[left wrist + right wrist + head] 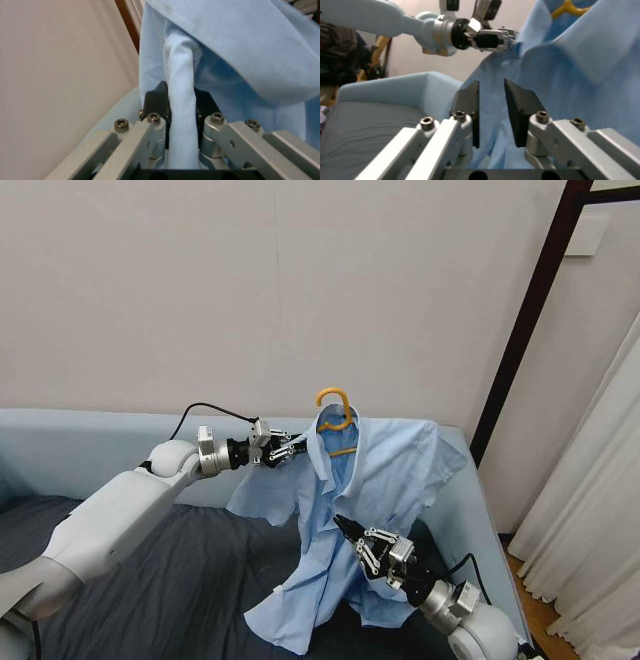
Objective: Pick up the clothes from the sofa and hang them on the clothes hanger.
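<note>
The left gripper pinches a fold at the shoulder edge of the blue shirt, which is draped on the orange hanger over the sofa. The right gripper, its fingers narrowly parted and holding nothing, sits at the shirt's lower front, with open seat to its left.

From the head: looking forward and down from far back at the sofa, shirt toward 6 o'clock from the middle. From the left wrist: very close, facing into the shirt. From the right wrist: near, facing the same shirt, left gripper beyond.
</note>
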Robot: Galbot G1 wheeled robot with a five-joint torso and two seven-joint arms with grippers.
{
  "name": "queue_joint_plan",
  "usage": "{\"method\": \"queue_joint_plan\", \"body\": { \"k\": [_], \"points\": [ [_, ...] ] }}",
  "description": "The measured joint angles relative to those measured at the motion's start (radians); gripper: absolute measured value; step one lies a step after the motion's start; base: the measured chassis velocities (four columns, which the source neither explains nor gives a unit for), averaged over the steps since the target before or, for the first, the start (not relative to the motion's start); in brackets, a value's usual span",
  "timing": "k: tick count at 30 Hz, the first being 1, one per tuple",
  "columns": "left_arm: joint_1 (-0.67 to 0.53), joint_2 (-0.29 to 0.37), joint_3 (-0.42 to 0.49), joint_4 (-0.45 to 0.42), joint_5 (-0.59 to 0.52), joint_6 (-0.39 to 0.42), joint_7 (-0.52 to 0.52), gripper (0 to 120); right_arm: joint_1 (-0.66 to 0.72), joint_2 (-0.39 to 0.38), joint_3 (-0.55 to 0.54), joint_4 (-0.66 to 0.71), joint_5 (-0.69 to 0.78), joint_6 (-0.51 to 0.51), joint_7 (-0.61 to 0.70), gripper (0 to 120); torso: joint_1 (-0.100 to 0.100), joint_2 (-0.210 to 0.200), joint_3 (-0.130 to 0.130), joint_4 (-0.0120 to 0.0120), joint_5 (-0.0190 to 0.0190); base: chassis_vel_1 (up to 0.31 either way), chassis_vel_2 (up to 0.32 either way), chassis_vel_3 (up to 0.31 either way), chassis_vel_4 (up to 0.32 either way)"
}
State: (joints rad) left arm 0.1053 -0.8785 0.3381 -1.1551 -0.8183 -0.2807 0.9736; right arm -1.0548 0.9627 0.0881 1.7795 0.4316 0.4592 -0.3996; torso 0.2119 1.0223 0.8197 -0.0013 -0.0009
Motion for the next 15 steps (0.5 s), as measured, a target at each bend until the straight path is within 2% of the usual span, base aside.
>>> {"method": "queue_joint_plan", "body": {
  "k": [3, 4, 8, 9, 12, 14, 15],
  "points": [
    [-0.019, 0.005, 0.009, 0.011, 0.000, 0.001, 0.028, 8, 0.002, -0.011, 0.011, 0.021, 0.028, 0.012, 0.010, 37, 0.000, 0.000, 0.000, 0.0000, 0.0001, 0.000, 0.000, 0.000, 0.000],
    [-0.019, 0.005, 0.009, 0.011, 0.000, 0.001, 0.028, 8, 0.002, -0.011, 0.011, 0.021, 0.028, 0.012, 0.010, 37, 0.000, 0.000, 0.000, 0.0000, 0.0001, 0.000, 0.000, 0.000, 0.000],
    [-0.093, 0.004, 0.038, 0.087, 0.011, 0.000, 0.114, 8, -0.001, -0.056, 0.061, 0.073, 0.137, 0.018, -0.112, 55, 0.000, 0.000, 0.000, 0.0001, -0.0002, 0.000, 0.000, 0.000, 0.000],
    [-0.093, 0.004, 0.038, 0.087, 0.011, 0.000, 0.114, 8, -0.001, -0.056, 0.061, 0.073, 0.137, 0.018, -0.112, 55, 0.000, 0.000, 0.000, 0.0001, -0.0002, 0.000, 0.000, 0.000, 0.000],
    [-0.168, -0.002, 0.055, 0.151, 0.028, -0.001, 0.193, 8, 0.008, -0.108, 0.095, 0.121, 0.179, -0.031, -0.093, 67, 0.000, 0.000, 0.000, -0.0003, 0.0009, 0.000, 0.000, 0.000, 0.000],
    [-0.228, -0.007, 0.065, 0.188, 0.053, 0.003, 0.256, 8, 0.031, -0.190, 0.143, 0.164, 0.228, -0.151, -0.067, 79, 0.000, 0.000, 0.000, 0.0001, 0.0002, 0.000, 0.000, 0.000, 0.000],
    [-0.228, -0.007, 0.065, 0.188, 0.053, 0.003, 0.256, 8, 0.031, -0.190, 0.143, 0.164, 0.228, -0.151, -0.067, 79, 0.000, 0.000, 0.000, 0.0001, 0.0002, 0.000, 0.000, 0.000, 0.000]
  ]
}}
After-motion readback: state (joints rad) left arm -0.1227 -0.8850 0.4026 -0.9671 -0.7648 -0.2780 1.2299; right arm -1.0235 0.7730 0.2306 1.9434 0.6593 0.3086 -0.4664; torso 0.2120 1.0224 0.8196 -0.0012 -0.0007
